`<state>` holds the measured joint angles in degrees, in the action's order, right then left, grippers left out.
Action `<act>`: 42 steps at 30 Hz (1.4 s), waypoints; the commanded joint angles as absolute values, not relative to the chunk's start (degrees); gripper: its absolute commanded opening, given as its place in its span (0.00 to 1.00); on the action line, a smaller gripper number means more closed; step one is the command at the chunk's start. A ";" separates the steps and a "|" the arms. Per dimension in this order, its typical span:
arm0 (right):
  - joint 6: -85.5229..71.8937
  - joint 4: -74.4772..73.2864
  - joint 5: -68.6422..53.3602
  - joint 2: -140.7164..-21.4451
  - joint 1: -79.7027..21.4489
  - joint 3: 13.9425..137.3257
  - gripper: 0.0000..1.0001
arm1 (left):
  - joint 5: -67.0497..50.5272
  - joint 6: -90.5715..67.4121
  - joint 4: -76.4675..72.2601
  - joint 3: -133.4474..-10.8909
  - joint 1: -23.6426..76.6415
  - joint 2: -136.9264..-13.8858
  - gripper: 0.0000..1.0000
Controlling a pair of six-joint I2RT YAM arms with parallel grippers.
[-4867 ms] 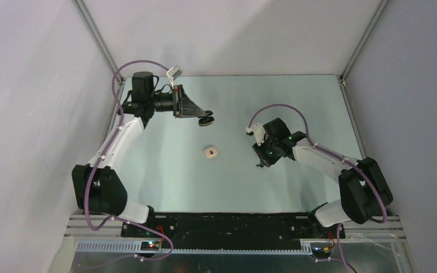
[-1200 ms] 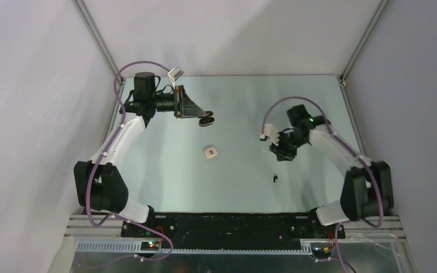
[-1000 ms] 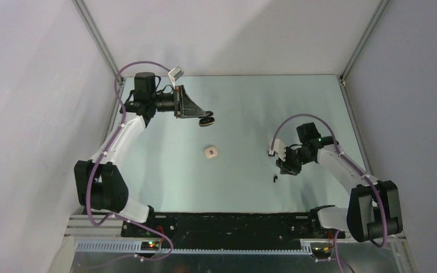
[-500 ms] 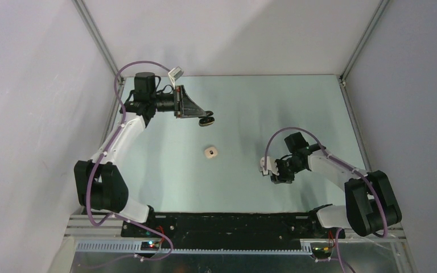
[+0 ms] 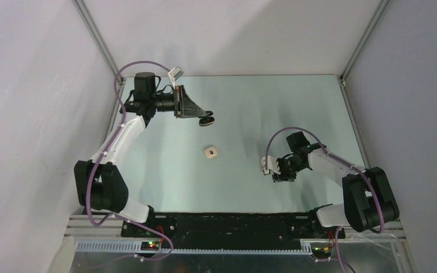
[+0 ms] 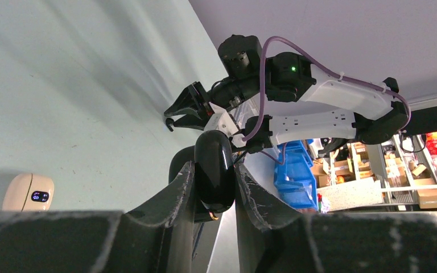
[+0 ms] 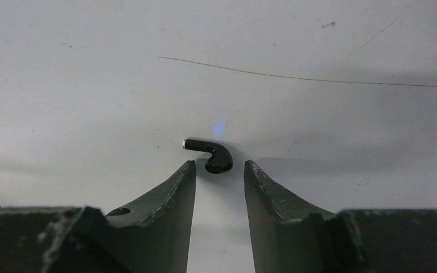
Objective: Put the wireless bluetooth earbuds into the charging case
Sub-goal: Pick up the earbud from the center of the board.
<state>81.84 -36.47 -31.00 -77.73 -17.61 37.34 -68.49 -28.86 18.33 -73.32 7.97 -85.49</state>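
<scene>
My left gripper (image 5: 206, 119) is shut on a glossy black charging case (image 6: 215, 170) and holds it above the table at the back left. One tiny black earbud (image 7: 210, 154), hook-shaped, lies on the table. My right gripper (image 7: 219, 165) is open, its fingertips just short of the bud on either side, not touching it. In the top view the right gripper (image 5: 277, 176) is low over the table right of centre and covers the bud. No second earbud shows.
A small beige pebble-like case (image 5: 211, 152) with a dark display lies at the table's middle; it also shows in the left wrist view (image 6: 28, 192). Grey walls enclose the table on three sides. The right arm (image 6: 330, 96) shows across from the left wrist camera.
My right arm moved a little toward the near side and slightly right and came down over the earbud lying on the table. The left arm and its case have not moved.
</scene>
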 commanded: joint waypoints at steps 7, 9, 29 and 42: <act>82.98 -35.17 -29.22 -79.15 -18.34 37.44 0.37 | -68.42 -27.51 17.31 -74.71 7.91 -83.49 0.00; 82.97 -35.20 -28.53 -79.65 -18.67 37.44 0.35 | -68.38 -27.49 17.29 -74.71 7.95 -83.50 0.00; 80.21 -38.84 -22.79 -83.08 -19.99 39.11 0.35 | -68.73 -26.79 17.40 -74.22 8.25 -83.71 0.00; 77.73 -38.89 -21.06 -83.08 -19.54 39.06 0.35 | -68.88 -26.38 17.32 -74.05 8.37 -83.66 0.00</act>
